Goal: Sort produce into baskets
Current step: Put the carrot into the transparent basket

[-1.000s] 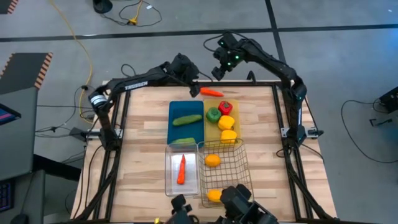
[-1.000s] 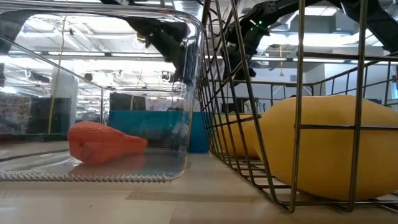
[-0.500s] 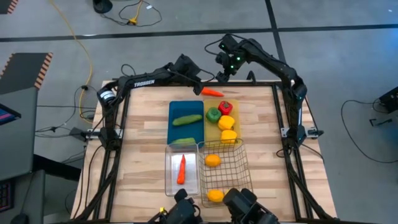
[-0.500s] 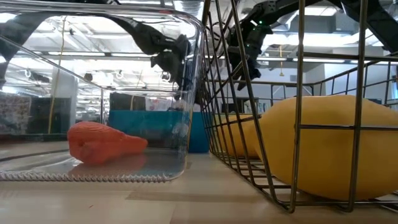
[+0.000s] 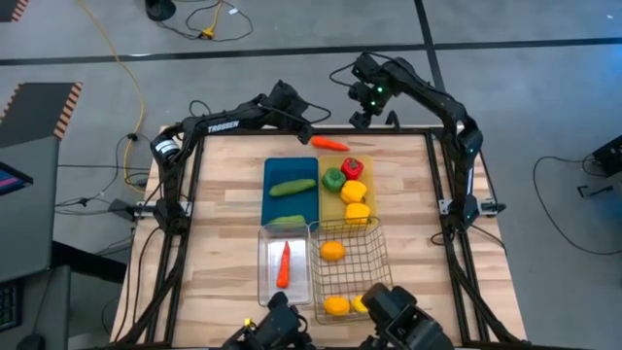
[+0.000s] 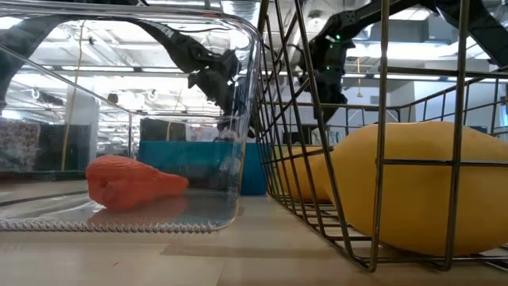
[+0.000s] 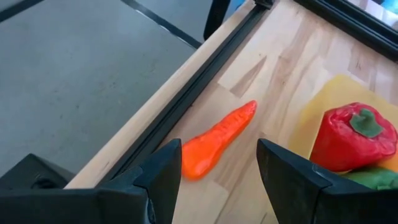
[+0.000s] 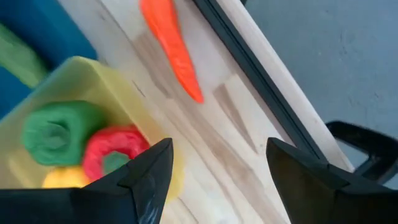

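High view, upper centre: orange tapered carrot (image 5: 331, 144) flat on wood; left gripper (image 5: 303, 137) spread beside it; right gripper (image 5: 362, 119) spread.

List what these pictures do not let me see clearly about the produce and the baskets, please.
- High view: the second cucumber is half hidden by the clear bin rim.
- High view: the wire basket near end is partly covered by a black leader-arm handle.
- Low view: the yellow tray is wholly hidden behind the basket's fruit.
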`<move>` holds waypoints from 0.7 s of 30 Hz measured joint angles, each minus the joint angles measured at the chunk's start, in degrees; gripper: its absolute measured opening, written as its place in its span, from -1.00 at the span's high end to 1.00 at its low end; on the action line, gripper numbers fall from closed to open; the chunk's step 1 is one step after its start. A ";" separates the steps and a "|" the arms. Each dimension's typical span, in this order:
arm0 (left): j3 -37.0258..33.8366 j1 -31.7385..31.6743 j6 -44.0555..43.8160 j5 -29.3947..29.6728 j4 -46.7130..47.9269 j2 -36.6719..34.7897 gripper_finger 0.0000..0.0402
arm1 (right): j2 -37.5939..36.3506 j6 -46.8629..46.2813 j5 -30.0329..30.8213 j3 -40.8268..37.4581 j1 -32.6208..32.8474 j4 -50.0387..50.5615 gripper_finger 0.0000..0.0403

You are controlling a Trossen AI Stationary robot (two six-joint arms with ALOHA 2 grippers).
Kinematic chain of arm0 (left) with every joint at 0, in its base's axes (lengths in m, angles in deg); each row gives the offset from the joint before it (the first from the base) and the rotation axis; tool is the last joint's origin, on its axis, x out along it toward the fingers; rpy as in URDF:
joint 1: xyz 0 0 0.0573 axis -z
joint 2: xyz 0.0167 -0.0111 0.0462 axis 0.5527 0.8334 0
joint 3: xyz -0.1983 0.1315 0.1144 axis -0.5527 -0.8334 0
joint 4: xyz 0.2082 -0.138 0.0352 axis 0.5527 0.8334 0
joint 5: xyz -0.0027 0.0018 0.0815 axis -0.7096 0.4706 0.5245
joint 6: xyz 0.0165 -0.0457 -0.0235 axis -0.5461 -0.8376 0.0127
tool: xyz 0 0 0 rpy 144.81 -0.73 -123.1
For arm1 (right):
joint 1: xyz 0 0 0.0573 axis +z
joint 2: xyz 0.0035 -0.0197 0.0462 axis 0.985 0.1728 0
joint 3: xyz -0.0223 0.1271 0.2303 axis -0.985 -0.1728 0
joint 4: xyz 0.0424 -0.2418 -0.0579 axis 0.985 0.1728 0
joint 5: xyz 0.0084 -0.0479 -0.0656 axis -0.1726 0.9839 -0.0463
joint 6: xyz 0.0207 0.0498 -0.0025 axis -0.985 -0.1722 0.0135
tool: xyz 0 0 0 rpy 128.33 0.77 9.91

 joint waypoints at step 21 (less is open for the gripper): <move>0.00 0.47 0.88 0.13 -1.21 0.00 0.03 | 0.42 12.61 -2.61 -4.88 0.67 -6.95 -0.42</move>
